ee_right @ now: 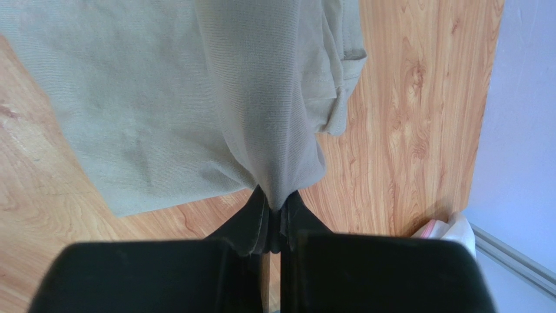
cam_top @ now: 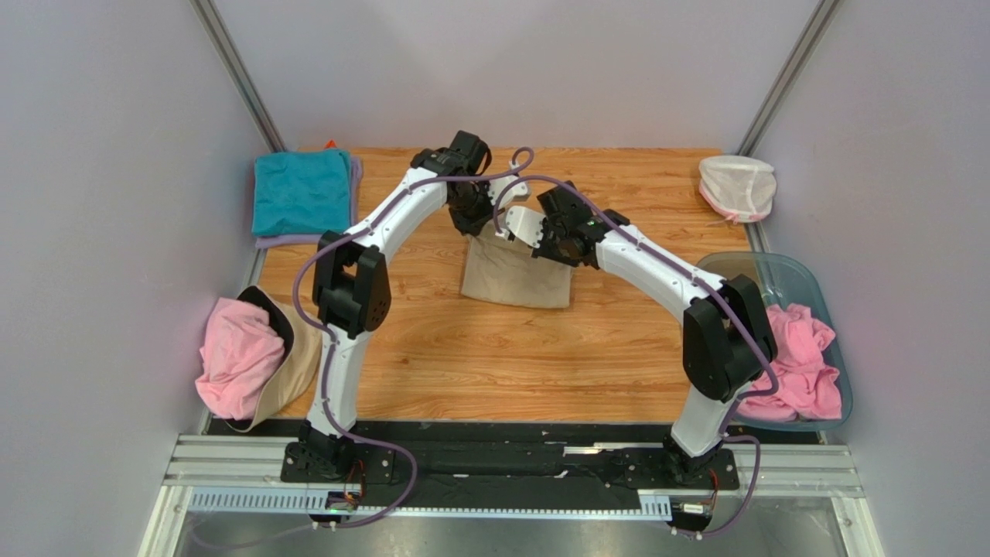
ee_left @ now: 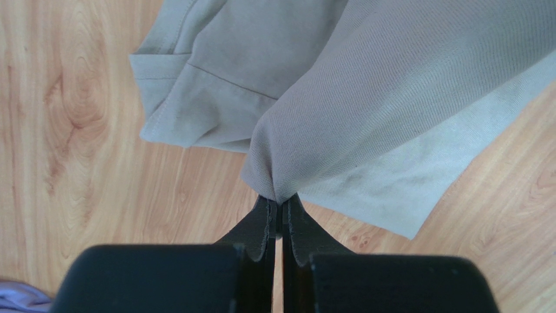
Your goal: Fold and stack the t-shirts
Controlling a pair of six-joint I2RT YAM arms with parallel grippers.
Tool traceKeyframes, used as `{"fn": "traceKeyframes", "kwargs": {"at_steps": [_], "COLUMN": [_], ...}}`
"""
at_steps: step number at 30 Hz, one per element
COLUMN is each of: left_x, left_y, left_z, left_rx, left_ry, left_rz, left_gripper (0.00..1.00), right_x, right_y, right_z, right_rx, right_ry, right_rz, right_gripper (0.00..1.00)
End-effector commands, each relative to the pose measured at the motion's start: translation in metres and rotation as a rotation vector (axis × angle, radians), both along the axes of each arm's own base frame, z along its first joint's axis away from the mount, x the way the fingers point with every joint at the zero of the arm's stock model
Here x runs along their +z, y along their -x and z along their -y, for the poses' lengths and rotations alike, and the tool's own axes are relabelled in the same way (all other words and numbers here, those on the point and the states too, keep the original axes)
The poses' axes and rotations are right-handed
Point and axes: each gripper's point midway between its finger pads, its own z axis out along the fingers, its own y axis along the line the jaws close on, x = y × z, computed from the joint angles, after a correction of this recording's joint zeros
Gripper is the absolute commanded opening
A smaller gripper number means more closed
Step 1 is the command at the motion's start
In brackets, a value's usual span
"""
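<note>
Near the far side of the wooden table (cam_top: 465, 371), at its middle, the tan t-shirt (cam_top: 517, 281) lay partly folded with its far edge lifted off the wood. The left gripper (ee_left: 280, 203) was clamped tight on a bunched fold of that cloth. The right gripper (ee_right: 277, 207) was pinched just as tightly on another fold close by, so both held the same edge side by side. Gripping at two points probably kept the edge straight, so the cloth could be carried over evenly for the next fold. At the far left corner a folded teal t-shirt (cam_top: 300, 192) lay on a lilac t-shirt (cam_top: 282, 241), most likely the stack being built. A pink t-shirt (cam_top: 238, 354) sat bunched at the left edge, and a pink pile (cam_top: 802, 360) waited in the plastic tub (cam_top: 802, 273) on the right. No brand, label or writing could be read anywhere.
</note>
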Motion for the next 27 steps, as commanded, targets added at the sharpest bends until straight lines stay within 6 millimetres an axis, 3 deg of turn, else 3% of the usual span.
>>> {"fn": "traceKeyframes", "kwargs": {"at_steps": [1, 8, 17, 23, 27], "left_x": [0.041, 0.049, 0.032, 0.032, 0.026], "left_y": [0.020, 0.059, 0.116, 0.138, 0.138], "left_z": [-0.008, -0.017, -0.018, -0.019, -0.025], "left_rx": [-0.010, -0.005, -0.043, -0.058, -0.064], "left_ry": [0.042, 0.050, 0.018, 0.005, -0.029], "left_rz": [0.028, -0.024, -0.106, -0.116, -0.111], "left_gripper": [0.00, 0.00, 0.00, 0.00, 0.00], "right_x": [0.026, 0.039, 0.027, 0.025, 0.015], "right_y": [0.011, 0.060, 0.120, 0.139, 0.139], "right_z": [-0.006, -0.011, -0.012, -0.014, -0.012], "right_rx": [0.018, 0.045, 0.076, 0.082, 0.086], "right_ry": [-0.050, -0.079, -0.072, -0.089, -0.075], "right_rz": [0.032, 0.011, -0.034, -0.044, -0.038], "right_gripper": [0.00, 0.00, 0.00, 0.00, 0.00]}}
